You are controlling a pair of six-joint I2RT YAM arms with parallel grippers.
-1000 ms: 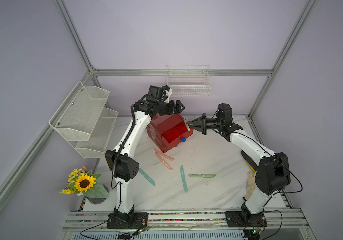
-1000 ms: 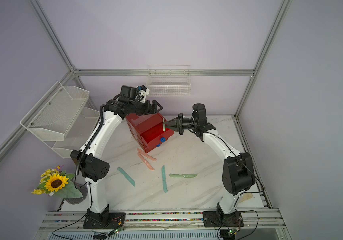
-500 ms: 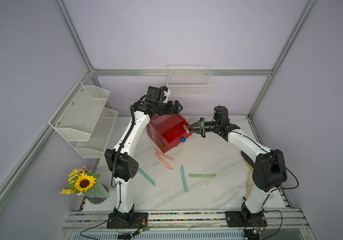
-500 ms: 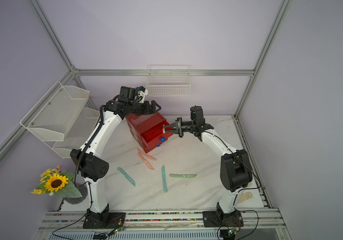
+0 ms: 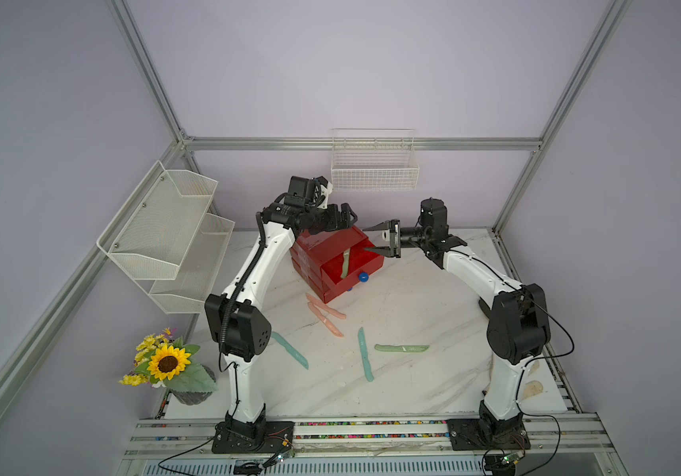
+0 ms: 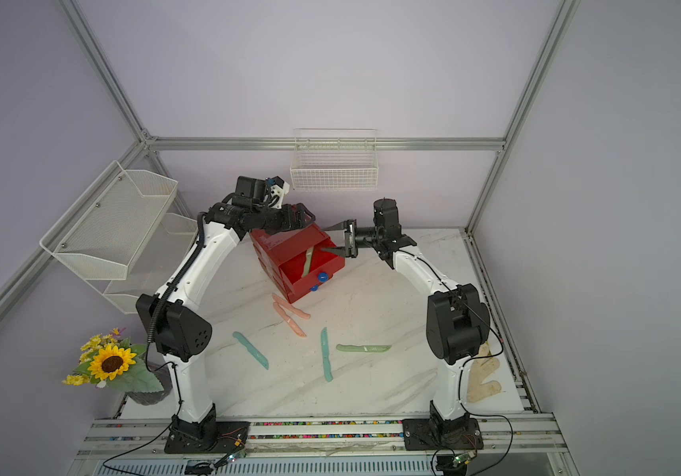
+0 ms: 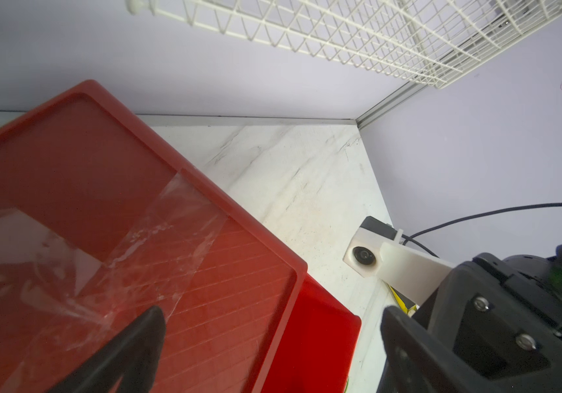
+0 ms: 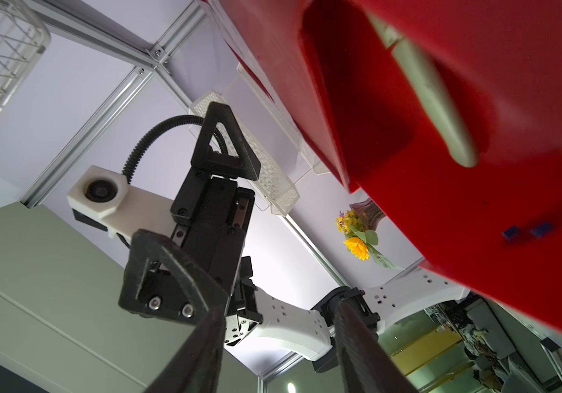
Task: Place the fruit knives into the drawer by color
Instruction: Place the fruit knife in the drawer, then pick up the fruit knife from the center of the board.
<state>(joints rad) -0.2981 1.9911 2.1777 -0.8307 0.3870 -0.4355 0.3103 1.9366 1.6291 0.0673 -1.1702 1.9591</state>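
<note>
— Well, where is the green knife (image 5: 345, 263)?
— Inside the open top drawer (image 5: 361, 263) of the red chest (image 5: 330, 245), long axis running from the back toward the blue knob (image 5: 363, 277); the right hand (image 5: 364, 239) hangs just beside that drawer, fingers apart, holding nothing.
— And the left hand (image 5: 347, 216)?
— Fingers wide apart over the chest's taped lid; whether it touches, I cannot tell.
— What does the next move turn on?
— Probably the second green knife (image 5: 401, 348); it lies on the surface (image 5: 433, 296), well apart from the right hand, back toward the arm bases, long axis crosswise; the right arm is nearer.
— Around it?
— One teal knife (image 5: 365, 354) near its tip, a second teal knife (image 5: 290, 350) by the left arm; two pink knives (image 5: 326, 311) just before the chest; a wire basket (image 5: 373, 165) on the back wall, a mesh rack (image 5: 165, 230) and sunflower (image 5: 167, 362) to the left.
</note>
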